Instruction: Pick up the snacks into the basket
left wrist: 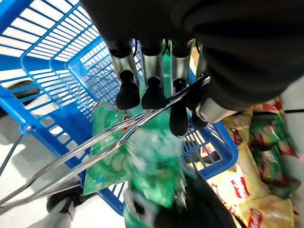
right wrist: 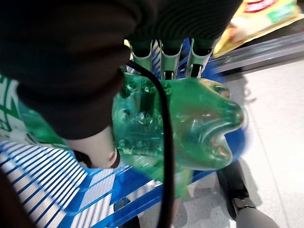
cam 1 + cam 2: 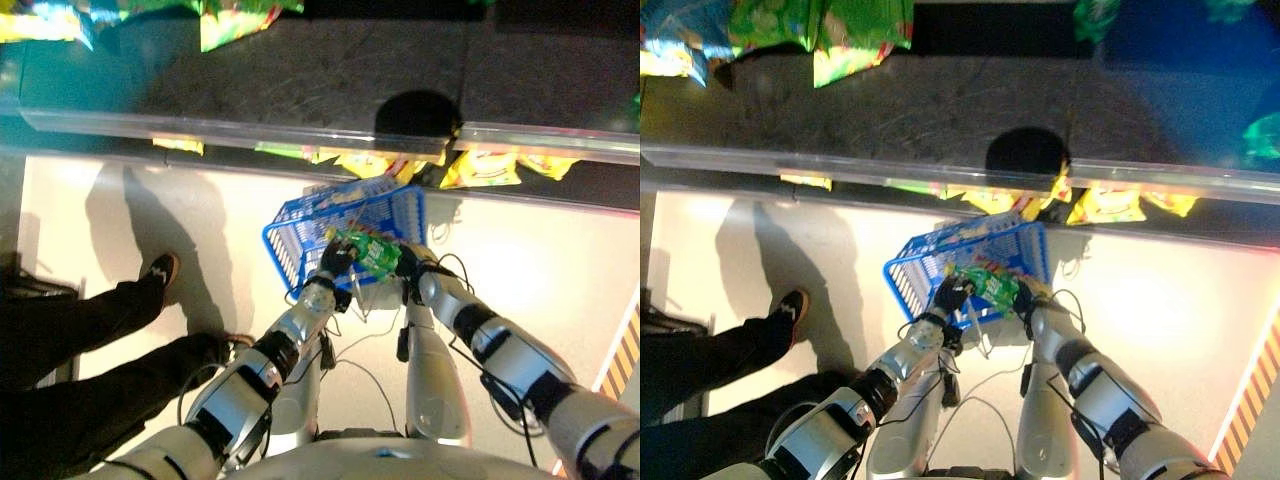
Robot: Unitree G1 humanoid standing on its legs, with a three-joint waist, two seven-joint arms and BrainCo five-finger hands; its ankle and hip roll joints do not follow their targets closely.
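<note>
Both hands meet at the middle of the frame over a blue plastic wire-grid basket [image 3: 300, 240]: the right hand [image 3: 408, 262] is clamped around a green translucent plastic bottle [image 3: 368, 252] above the basket's near rim, with a green snack bag [image 1: 107, 142] inside. Left hand [image 3: 336, 260] has its fingers [image 1: 128, 92] curled round the basket's thin metal handle [image 1: 95, 147]. Yellow snack bags [image 3: 480, 170] lie on the lower shelf at upper centre-right, and a person's dark-trousered legs [image 3: 80, 330] stand at lower left.
</note>
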